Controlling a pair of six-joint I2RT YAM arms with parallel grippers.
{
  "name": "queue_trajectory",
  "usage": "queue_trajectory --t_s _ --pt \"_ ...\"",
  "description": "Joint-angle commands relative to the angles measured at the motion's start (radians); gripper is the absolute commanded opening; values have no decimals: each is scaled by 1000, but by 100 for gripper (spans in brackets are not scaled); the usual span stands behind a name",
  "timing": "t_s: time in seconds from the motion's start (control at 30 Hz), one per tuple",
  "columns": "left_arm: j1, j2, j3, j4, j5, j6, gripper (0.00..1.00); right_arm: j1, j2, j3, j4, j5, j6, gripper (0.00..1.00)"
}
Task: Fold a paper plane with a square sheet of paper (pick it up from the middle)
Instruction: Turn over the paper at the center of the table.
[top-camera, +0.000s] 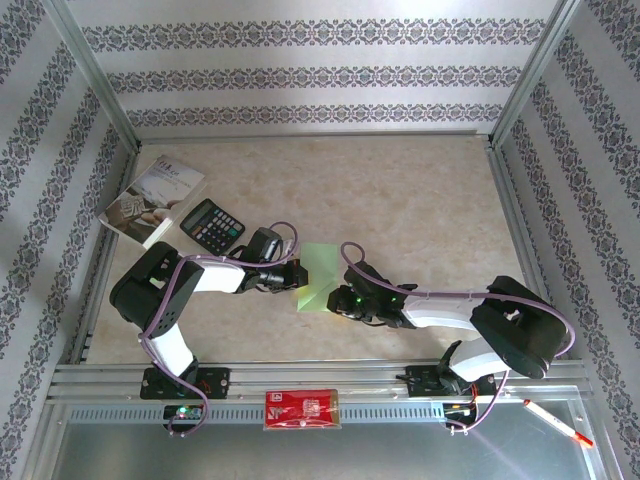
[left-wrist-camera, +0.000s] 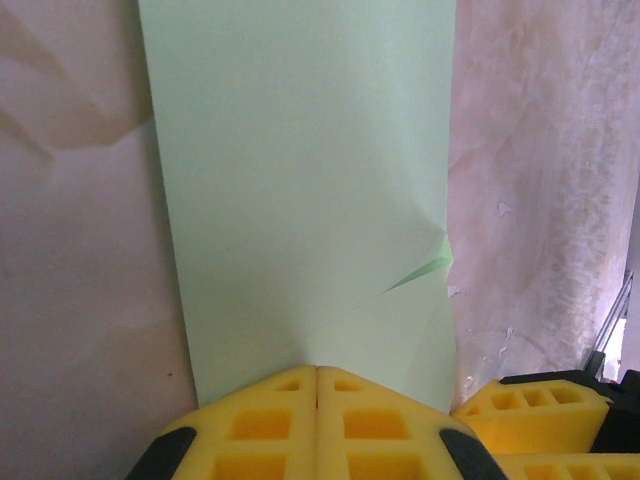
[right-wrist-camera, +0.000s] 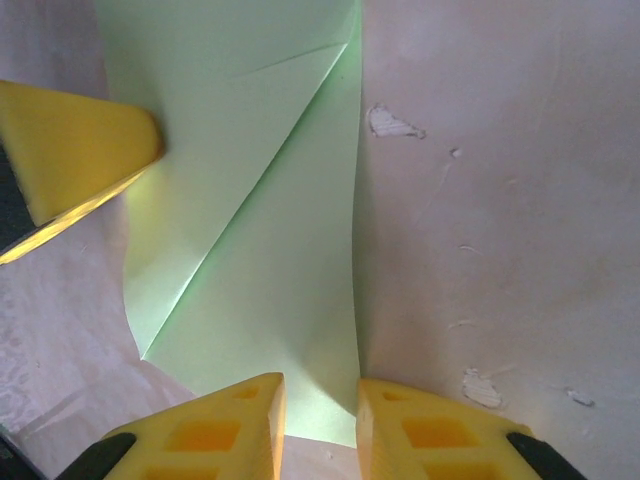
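Oblong sheet of paper (top-camera: 322, 268), light green, lies on the counter (top-camera: 420, 200) just below the middle of the top view, between the two hands. The left arm reaches in from the lower left with its forearm low and pointing right, so the left hand (top-camera: 296, 280) meets the sheet's left edge. The right arm comes from the lower right, forearm pointing left, and the right hand (top-camera: 340, 298) sits at the sheet's lower right edge. From above both hands are small and dark, and their jaws cannot be read.

The left wrist view settles the left hand (left-wrist-camera: 317, 405). Its yellow tips are pressed tight together at the bottom of the frame, on the near edge of the sheet (left-wrist-camera: 300, 200). The tips hide whether paper is nipped between them or only pinned under them. A small lifted nick shows on the sheet's right edge, and the right hand's yellow fingers (left-wrist-camera: 530, 412) poke in at the lower right.

In the right wrist view the right hand (right-wrist-camera: 320, 420) has a narrow gap between its fingers, over the near edge of the sheet (right-wrist-camera: 280, 260), with no visible grip. This view brings out a long diagonal crease that is hard to make out from above. A yellow finger (right-wrist-camera: 70, 150) of the left hand touches the sheet at the upper left.

A black calculator (top-camera: 212, 226) and a booklet (top-camera: 155, 195) lie close together at the upper left.
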Motion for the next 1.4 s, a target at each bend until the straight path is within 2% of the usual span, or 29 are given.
queue_trajectory --t_s 0.0,0.87,1.17,1.37 --pt "7 35 -23 -46 -6 19 0 -11 20 -5 163 8 -2 26" --pt "6 42 -17 -51 -1 18 0 -46 2 -58 237 -13 -1 24" --pt "6 37 -10 -56 3 19 0 -45 39 -44 279 -43 -50 31" --pt "5 34 -11 -60 4 19 1 -31 31 -72 311 -23 -13 32"
